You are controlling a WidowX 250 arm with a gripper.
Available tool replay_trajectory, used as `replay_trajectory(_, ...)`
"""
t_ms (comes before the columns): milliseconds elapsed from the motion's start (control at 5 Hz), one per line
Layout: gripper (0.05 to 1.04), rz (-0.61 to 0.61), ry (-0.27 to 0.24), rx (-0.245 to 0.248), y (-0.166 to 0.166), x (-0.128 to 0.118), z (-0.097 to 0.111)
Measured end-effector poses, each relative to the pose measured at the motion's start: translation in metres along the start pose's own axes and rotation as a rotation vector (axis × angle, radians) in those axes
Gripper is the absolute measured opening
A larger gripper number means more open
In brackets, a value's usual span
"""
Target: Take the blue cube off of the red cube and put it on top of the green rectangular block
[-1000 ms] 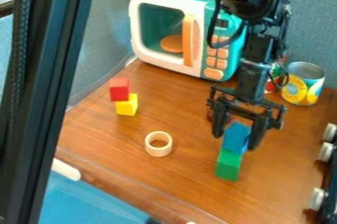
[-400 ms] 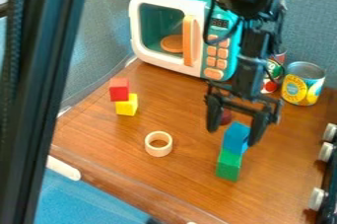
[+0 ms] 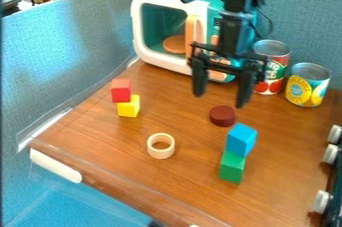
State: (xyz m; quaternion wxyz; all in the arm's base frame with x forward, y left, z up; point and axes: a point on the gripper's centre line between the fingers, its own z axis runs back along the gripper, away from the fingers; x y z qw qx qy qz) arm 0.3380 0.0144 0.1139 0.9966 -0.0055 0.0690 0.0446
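A lane crosses the tabletop [image 3: 188, 116] between the yellow cube [image 3: 129, 107] and the green block [image 3: 232, 167] — with the pale ring [image 3: 160, 155] standing in it. The dark red disc [image 3: 222, 115] sits near the blue cube [image 3: 241, 140]; farther back, the microwave [image 3: 160, 28] and cans [image 3: 308, 85] block passage.

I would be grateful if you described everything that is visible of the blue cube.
The blue cube is a small, plain block with flat sides and crisp edges, seemingly painted wood or plastic. Its top face looks lighter than its sides. It sits upright on top of the green rectangular block, turned so that one corner edge faces the camera, and appears stable there. The green block is the only thing seen touching it; the gripper hangs open above, apart from it.
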Motion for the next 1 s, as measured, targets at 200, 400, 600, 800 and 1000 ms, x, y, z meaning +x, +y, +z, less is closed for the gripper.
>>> replay_trajectory(200,1.001,0.012,-0.023,0.04,0.015,-0.003,-0.009)
replay_trajectory(400,1.001,0.027,-0.082,0.102,0.03,-0.007,-0.027)
replay_trajectory(600,1.001,-0.004,-0.076,0.104,0.034,-0.005,-0.032)
replay_trajectory(800,1.001,-0.009,-0.071,0.104,0.034,-0.004,-0.034)
replay_trajectory(1000,1.001,-0.007,-0.068,0.104,0.034,-0.005,-0.035)
